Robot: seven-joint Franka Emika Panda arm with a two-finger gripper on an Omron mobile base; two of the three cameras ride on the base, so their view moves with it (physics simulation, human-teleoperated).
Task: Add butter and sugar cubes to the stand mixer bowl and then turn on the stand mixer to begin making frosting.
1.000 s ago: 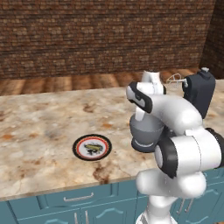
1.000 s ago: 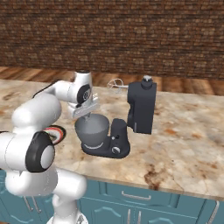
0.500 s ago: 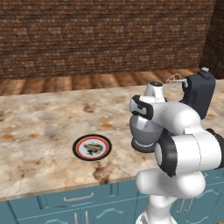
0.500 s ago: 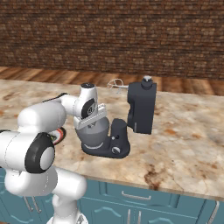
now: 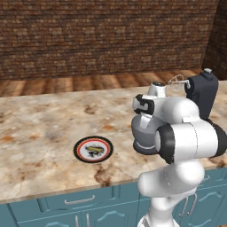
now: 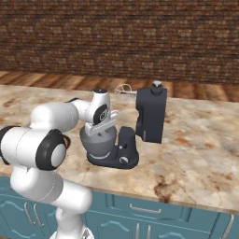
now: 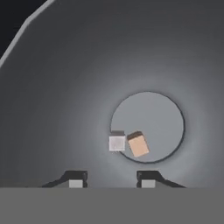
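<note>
From where I stand, 1 round plate with a black-and-red rim lies nearest, flat on the marble counter, well apart from the mixer to its right. Next comes 1 white arm, its elbow bent forward and its wrist turned down into 1 stand mixer bowl, the grey bowl seated on the flat base of 1 dark stand mixer. The mixer's head is tilted up and back, its wire whisk poking out to the left.

Looking down along the hand, the gripper hangs inside the bowl with its 2 dark fingertips spread apart and nothing between them. On the bowl's flat bottom lie 2 small cubes just beside each other: 1 pale grey-white sugar cube and 1 tan block, the butter.
</note>
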